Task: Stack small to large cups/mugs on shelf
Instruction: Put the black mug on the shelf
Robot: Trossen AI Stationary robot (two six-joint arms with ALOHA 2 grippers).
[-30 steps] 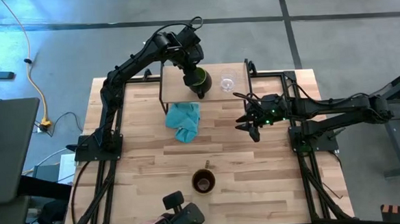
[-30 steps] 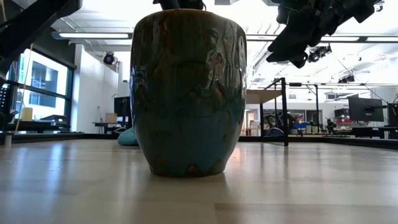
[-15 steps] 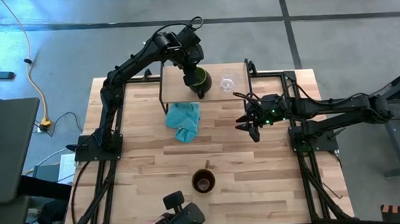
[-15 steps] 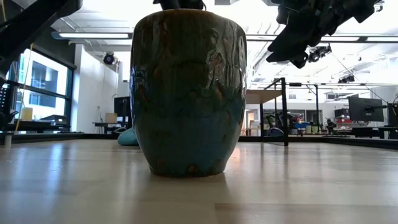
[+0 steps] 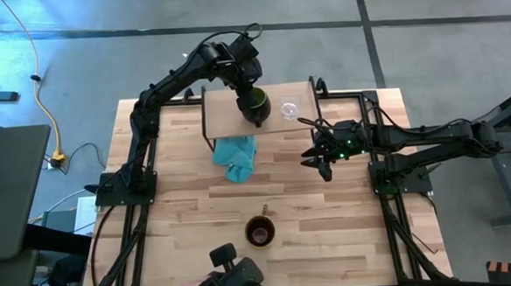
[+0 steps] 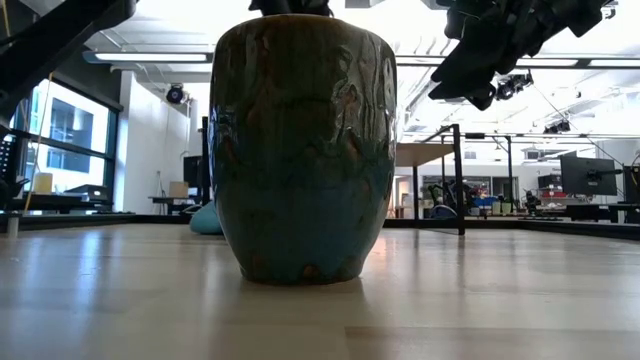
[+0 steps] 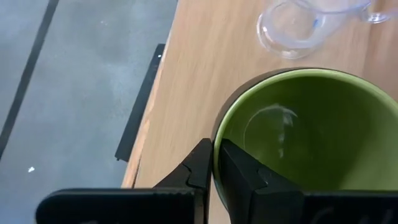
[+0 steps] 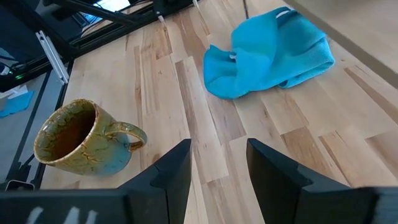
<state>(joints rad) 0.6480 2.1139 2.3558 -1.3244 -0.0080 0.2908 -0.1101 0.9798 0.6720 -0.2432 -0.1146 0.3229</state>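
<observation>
Cups first: the left gripper point(image 7: 214, 171) is pinched on the green mug's point(image 5: 253, 105) rim over the shelf point(image 5: 224, 118), beside the glass cup point(image 5: 289, 111), so nesting looks next; the right gripper point(image 5: 320, 157) waits, jaws apart.

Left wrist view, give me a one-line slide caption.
Left hand shut on the rim of the green mug on the light-wood shelf, the clear glass cup just beyond it.

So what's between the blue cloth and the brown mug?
Nothing but bare table. The high view shows only wood planks between the cloth and the brown mug.
</observation>
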